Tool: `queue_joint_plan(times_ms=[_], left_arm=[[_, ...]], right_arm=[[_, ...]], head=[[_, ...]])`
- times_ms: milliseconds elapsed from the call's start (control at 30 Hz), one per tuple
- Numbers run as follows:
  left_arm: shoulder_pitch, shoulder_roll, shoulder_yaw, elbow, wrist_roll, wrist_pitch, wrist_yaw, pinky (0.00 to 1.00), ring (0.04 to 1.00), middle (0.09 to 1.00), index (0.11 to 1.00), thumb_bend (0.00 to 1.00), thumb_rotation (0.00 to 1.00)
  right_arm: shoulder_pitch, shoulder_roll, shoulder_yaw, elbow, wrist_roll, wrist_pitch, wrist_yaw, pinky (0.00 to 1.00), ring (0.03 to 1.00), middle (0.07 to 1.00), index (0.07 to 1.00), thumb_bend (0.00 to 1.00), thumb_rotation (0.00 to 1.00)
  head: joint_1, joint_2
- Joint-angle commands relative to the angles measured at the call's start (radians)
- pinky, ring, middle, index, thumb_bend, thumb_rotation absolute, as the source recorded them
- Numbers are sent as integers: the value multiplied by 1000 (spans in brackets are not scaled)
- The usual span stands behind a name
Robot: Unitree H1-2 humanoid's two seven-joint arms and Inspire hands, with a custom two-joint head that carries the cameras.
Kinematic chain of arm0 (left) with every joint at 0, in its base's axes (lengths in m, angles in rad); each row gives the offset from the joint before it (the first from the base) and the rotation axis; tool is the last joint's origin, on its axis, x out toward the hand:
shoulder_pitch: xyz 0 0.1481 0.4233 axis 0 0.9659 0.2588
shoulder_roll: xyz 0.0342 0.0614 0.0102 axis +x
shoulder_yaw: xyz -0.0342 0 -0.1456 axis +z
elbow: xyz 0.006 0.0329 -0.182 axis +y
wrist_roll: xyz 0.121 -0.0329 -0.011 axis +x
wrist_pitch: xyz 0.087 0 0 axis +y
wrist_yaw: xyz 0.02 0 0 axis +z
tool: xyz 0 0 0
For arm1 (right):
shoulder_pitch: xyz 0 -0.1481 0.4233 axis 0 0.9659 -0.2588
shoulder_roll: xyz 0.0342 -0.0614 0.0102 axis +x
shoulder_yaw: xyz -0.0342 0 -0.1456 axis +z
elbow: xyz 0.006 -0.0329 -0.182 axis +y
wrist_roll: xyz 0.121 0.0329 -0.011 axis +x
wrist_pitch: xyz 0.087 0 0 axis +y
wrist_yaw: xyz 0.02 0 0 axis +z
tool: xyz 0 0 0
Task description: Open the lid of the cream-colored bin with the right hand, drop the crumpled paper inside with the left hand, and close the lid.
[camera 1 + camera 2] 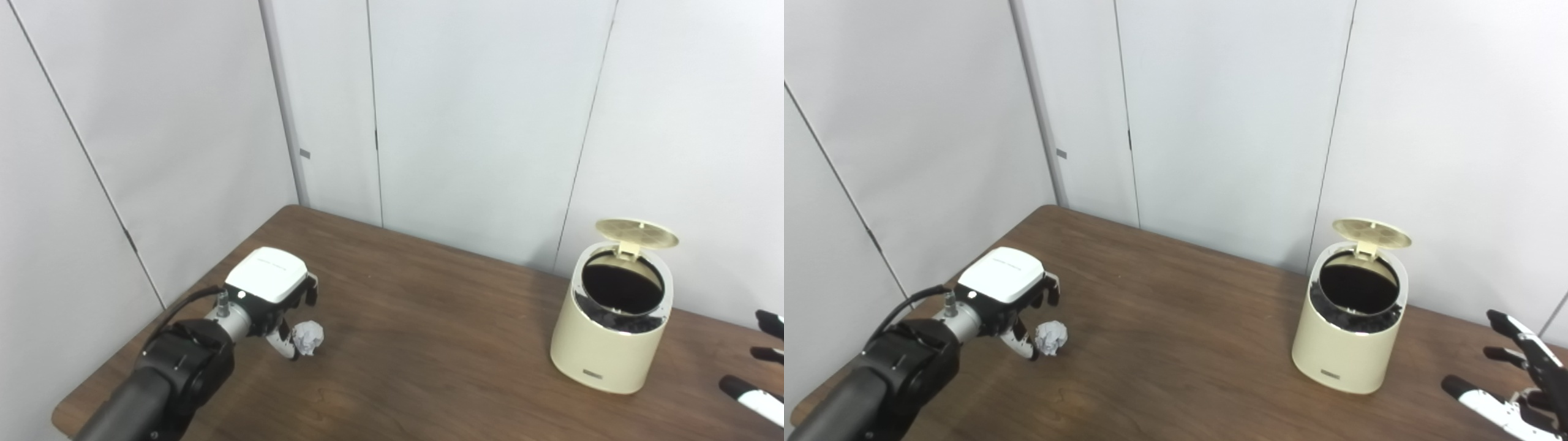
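Observation:
The cream-colored bin [606, 343] stands on the right of the brown table, its round lid [637, 233] swung up and open, with a dark bag inside. The crumpled paper [308, 337] lies on the table at the left. My left hand [272, 300] is right over and beside it, fingers curled around it but apart, thumb close to its left side; the paper still rests on the table. My right hand [1516, 383] is open, fingers spread, low at the right edge, apart from the bin.
The brown wooden table [416, 355] has its left edge close to my left arm [165, 380]. White wall panels stand close behind the table and bin.

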Motion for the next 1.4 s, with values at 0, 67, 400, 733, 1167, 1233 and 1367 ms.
queue_joint_plan(times_ms=[0, 67, 400, 733, 1167, 1233, 1367], left_arm=[[-33, 23, 6, 0, 14, -8, 52, 441, 576, 580, 626, 896, 134], [-36, 21, 1, 11, 19, -9, 63, 438, 568, 582, 632, 894, 117], [-30, 10, -9, 70, 15, -20, 136, 465, 585, 583, 628, 900, 111], [-28, 2, -31, 107, 10, -13, 138, 431, 560, 557, 628, 879, 96], [-26, -1, -76, 153, 13, 4, 146, 432, 543, 583, 631, 902, 109], [-23, 0, -79, 166, 3, -1, 165, 433, 536, 573, 621, 903, 90], [-20, 11, -96, 222, 0, -26, 228, 390, 416, 464, 505, 544, 3]], right_arm=[[-33, -17, -8, -27, 0, -32, -10, 171, 787, 896, 903, 935, 613], [-31, -18, -7, -28, -1, -33, -9, 170, 784, 894, 904, 932, 621], [-22, -23, -6, -44, -4, -13, 2, 146, 782, 901, 915, 935, 633], [-16, -25, -16, -45, 4, -25, -4, 126, 776, 891, 894, 960, 651], [-19, -30, -21, -40, 0, -23, -6, 73, 768, 888, 889, 999, 679], [-17, -30, -22, -43, 0, -22, -6, 78, 763, 885, 885, 1000, 682], [-15, -33, -23, -43, -3, -29, -9, 73, 749, 881, 884, 998, 689]], head=[[0, 3], [-1, 3], [-5, 11], [-10, 18], [-16, 23], [-16, 28], [-16, 30]])
